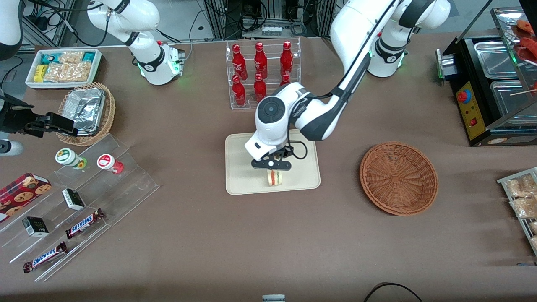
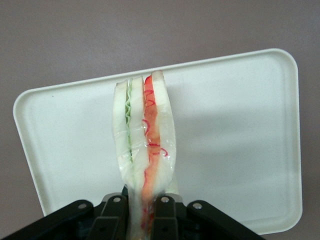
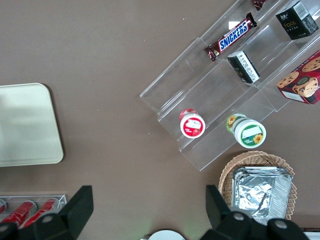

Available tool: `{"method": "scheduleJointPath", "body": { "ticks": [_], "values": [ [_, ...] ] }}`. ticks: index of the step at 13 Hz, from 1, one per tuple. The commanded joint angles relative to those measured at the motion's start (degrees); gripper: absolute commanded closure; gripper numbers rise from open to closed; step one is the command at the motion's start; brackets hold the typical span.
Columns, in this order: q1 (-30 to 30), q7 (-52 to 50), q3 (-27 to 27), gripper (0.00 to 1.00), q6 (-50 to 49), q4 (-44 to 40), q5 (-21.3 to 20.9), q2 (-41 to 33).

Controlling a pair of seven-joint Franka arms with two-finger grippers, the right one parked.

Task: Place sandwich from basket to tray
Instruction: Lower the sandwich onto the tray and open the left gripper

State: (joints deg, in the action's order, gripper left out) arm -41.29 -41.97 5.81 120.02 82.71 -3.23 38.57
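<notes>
Left arm's black two-finger gripper (image 1: 271, 166) sits over the flat cream-beige rectangular tray (image 1: 239, 176), on the part of it nearer the front camera. I see its fingers (image 2: 116, 216) clamped narrow onto the small clear-wrapped triangular sandwich of pale bread with green and red-orange filling (image 1: 275, 177). Through the wrist camera the sandwich (image 2: 145, 145) stands on edge between the finger pads, its layers running away from the gripper, with the tray's rimmed surface (image 2: 235, 130) spread under it. I cannot tell whether its lower edge touches the tray or hangs just above it.

The round reddish-brown woven wicker basket (image 1: 398, 178) lies toward the working arm's end of the table, well apart from the tray, and nothing is in it.

Farther from the front camera than the tray stands a clear acrylic rack of red bottles (image 1: 262, 71). Toward the parked arm's end: a lighter wicker basket lined with silver foil (image 1: 87, 111), a white bin of snack packets (image 1: 63, 67), and a clear stepped acrylic stand (image 1: 84, 201) carrying two Snickers bars (image 1: 84, 223), small dark boxes and two round lidded cups (image 1: 69, 157). A black food-warming cabinet with steel pans (image 1: 491, 84) sits at the working arm's end.
</notes>
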Motion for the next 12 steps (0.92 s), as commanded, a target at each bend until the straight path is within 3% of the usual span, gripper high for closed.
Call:
{"method": "scheduleJointPath", "body": {
  "ticks": [1,8,9,10,11,12],
  "values": [
    [-1.4,-1.5,-0.9,0.82,0.6,-0.6,-1.1,1.5],
    [-2.7,-3.6,-0.8,0.78,5.1,5.3,-0.9,1.7],
    [-2.7,-3.6,-0.8,0.65,5.1,5.5,-0.9,1.7],
    [-2.7,-3.5,-0.8,0.24,5.1,5.5,-0.9,1.7],
    [-2.7,-3.6,-0.8,0.0,5.0,5.4,-0.8,1.6],
    [-2.7,-4.4,-0.8,0.0,4.7,5.4,-0.8,1.4]
  ]
}}
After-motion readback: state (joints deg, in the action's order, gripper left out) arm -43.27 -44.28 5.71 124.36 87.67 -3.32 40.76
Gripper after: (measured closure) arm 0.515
